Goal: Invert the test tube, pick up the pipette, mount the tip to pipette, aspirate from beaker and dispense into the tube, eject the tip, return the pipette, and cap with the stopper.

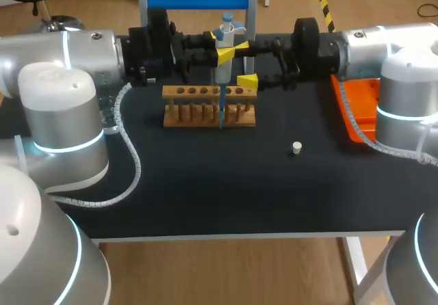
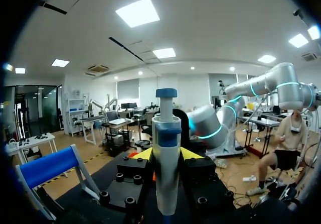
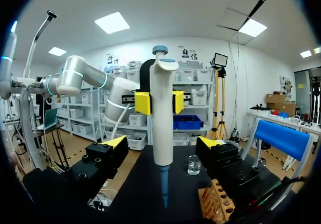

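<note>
White/blue pipette (image 1: 224,42) upright, blue tip (image 1: 221,110) down by wooden rack (image 1: 209,107), far centre; small white stopper (image 1: 296,148) on counter (image 1: 205,189), nearer & right of rack.

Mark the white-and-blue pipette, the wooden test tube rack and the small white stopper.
white-and-blue pipette (image 3: 161,128): right wrist view, white body
wooden test tube rack (image 1: 198,122): head view, front base rail
small white stopper (image 1: 296,148): head view, top face
</note>
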`<state>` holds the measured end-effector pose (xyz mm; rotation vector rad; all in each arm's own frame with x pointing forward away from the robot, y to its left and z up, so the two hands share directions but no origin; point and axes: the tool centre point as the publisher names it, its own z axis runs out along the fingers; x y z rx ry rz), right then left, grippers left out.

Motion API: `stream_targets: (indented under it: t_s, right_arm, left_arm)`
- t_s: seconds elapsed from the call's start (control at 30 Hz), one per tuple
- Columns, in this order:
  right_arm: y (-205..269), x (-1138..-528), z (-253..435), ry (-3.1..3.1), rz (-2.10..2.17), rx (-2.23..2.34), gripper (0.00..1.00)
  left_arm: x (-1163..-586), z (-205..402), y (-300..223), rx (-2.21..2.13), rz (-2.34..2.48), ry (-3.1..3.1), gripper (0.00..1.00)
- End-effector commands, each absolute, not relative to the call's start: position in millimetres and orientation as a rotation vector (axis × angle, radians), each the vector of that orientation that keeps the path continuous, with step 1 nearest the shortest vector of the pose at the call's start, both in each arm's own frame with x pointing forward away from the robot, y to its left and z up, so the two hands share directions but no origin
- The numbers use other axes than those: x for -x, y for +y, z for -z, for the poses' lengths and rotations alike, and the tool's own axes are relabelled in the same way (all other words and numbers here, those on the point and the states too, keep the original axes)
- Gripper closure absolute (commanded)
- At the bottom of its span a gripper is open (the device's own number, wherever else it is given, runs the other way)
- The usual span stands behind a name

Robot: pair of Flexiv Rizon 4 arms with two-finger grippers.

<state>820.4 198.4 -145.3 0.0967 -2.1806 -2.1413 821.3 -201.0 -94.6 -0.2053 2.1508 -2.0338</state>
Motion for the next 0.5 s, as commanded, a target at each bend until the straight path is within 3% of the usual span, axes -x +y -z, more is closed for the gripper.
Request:
stream_targets:
  t_s: [0.03, 0.5]
  right_arm:
    - [204.9, -824.7, 145.1, -2.182, 2.139, -0.105, 0.11]
    - [219.3, -826.4, 143.7, -2.173, 2.129, -0.131, 0.14]
  left_arm:
    - [-821.8, 95.3, -201.1, 0.203, 2.037, 2.147, 1.0]
    - [-821.8, 95.3, -201.1, 0.203, 2.037, 2.147, 1.0]
